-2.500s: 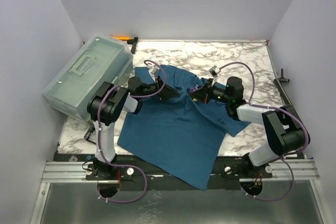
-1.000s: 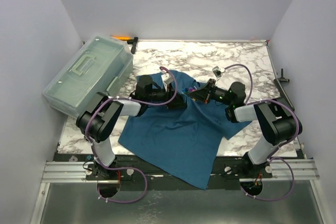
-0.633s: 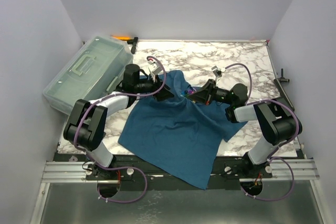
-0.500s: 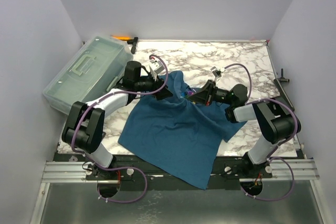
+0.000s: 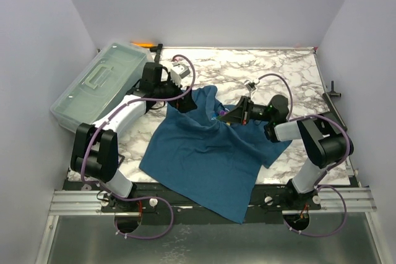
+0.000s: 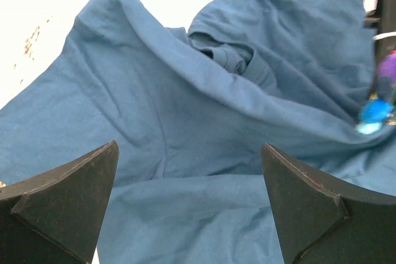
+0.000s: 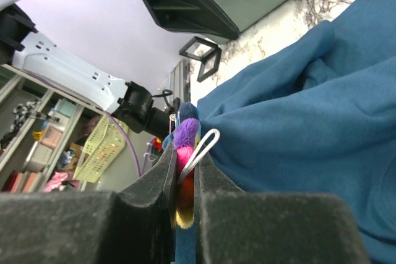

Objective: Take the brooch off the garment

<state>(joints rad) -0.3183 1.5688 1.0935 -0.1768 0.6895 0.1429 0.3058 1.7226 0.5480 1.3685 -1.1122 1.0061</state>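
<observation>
The garment (image 5: 207, 146), a dark teal T-shirt, lies spread on the marble table, its upper part pulled up in a ridge toward the brooch (image 5: 221, 111). My right gripper (image 5: 226, 114) is shut on the brooch (image 7: 185, 159), a small purple, red, orange and yellow piece with a wire pin loop, and the cloth (image 7: 309, 109) hangs right beside it. My left gripper (image 5: 184, 103) stands open over the shirt's upper left, with nothing between its fingers. In the left wrist view the left gripper (image 6: 189, 214) hovers over rumpled cloth (image 6: 185, 109), and the brooch (image 6: 378, 100) shows at the right edge.
A clear plastic box (image 5: 102, 91) stands at the table's left, close behind the left arm. An orange-handled tool (image 5: 143, 44) lies at the back edge. A black fitting (image 5: 333, 91) sticks out at the right edge. Bare marble table (image 5: 278, 66) shows behind the shirt.
My left gripper has opened wide and drawn back to the left, away from the brooch. The right gripper has stayed shut on the brooch, rising a little and turning.
</observation>
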